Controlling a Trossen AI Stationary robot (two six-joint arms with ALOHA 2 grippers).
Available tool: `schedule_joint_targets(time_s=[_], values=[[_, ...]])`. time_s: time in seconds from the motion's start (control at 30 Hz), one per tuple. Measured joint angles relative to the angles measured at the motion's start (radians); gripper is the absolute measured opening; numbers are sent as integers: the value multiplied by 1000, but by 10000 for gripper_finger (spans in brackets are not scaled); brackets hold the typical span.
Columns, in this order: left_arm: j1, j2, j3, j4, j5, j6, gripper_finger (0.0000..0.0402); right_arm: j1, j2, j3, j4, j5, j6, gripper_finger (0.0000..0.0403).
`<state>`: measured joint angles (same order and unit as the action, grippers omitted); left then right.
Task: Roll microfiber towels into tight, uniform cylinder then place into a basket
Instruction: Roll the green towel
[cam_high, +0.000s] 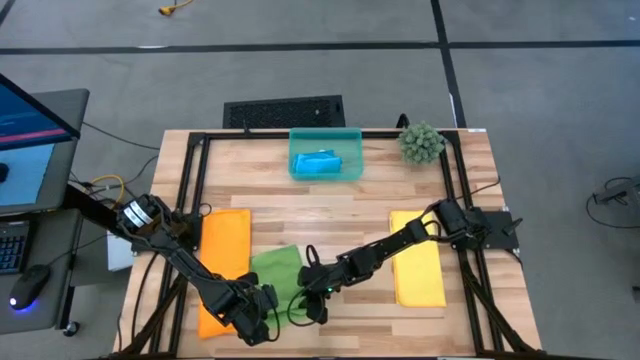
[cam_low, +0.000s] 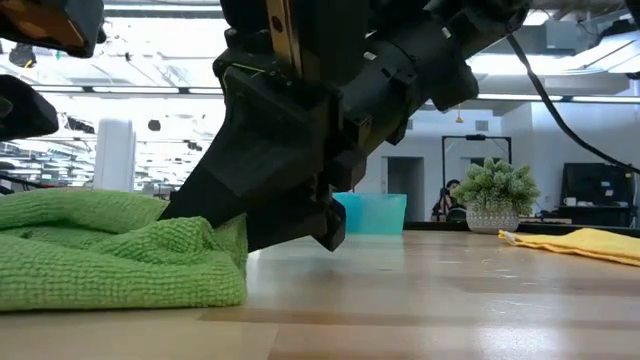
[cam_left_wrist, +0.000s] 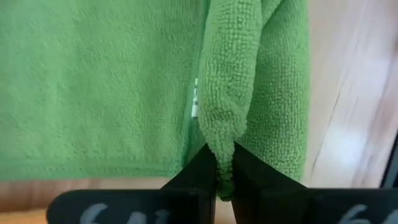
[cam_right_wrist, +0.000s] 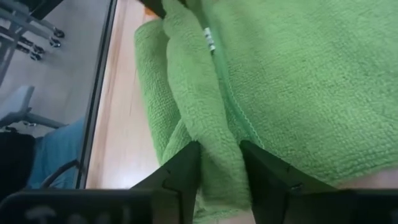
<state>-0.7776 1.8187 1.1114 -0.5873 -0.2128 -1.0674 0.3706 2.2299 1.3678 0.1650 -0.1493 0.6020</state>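
While the orange towel (cam_high: 224, 262) and yellow towel (cam_high: 417, 258) lie flat at opposite sides of the table (cam_high: 330, 195), the green towel (cam_high: 277, 272) sits bunched near the front edge; the blue towel (cam_high: 318, 162) rests in the basket (cam_high: 325, 154). Left gripper (cam_left_wrist: 224, 177) pinches a green fold tight; right gripper (cam_right_wrist: 221, 168) straddles another fold, fingers slightly apart

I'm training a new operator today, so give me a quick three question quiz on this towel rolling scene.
1. True or false: the basket already holds a blue towel.
2. Which towel is the left gripper pinching: A orange, B green, C yellow?
3. Fill in: the yellow towel lies flat nearest the ___ arm.

Key: 1 true. 2 B, the green towel; the right gripper straddles its fold, fingers apart. 3 right.
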Motion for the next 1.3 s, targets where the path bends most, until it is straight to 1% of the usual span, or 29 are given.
schedule_joint_targets(time_s=[0.17, 0.3, 0.37, 0.43, 0.57, 0.8, 0.93, 1.03, 1.07, 1.17, 1.3], values=[[1, 0, 0, 1, -28, 50, 16, -15, 0, 0, 2, 13, -1, 172], [4, 0, 0, 1, -29, 22, 16, -40, 0, 1, 4, 14, -22, 208], [5, 0, 0, -3, -29, 8, 16, -55, 0, 2, 4, -13, -19, 223], [4, 0, 0, -8, -28, 8, 18, -73, 0, 2, 5, -62, 0, 233], [4, 0, 0, -8, -26, 9, 36, -112, -3, 2, 1, -159, 32, 235], [4, 0, 0, -19, -24, 8, 94, -138, -28, 3, -12, -208, -8, 220], [4, 0, 0, -48, -2, 8, 122, -144, -68, 2, -61, -221, -61, 216], [4, 0, 0, -57, 21, 6, 132, -145, -121, 1, -134, -218, -119, 215], [4, 0, 0, -57, 21, 6, 134, -144, -130, 2, -132, -219, -144, 215], [4, 0, 0, -52, 19, -5, 135, -132, -158, 0, -142, -216, -271, 215], [6, 0, 0, -55, 17, -25, 135, -68, -163, 2, -83, -215, -474, 215]])
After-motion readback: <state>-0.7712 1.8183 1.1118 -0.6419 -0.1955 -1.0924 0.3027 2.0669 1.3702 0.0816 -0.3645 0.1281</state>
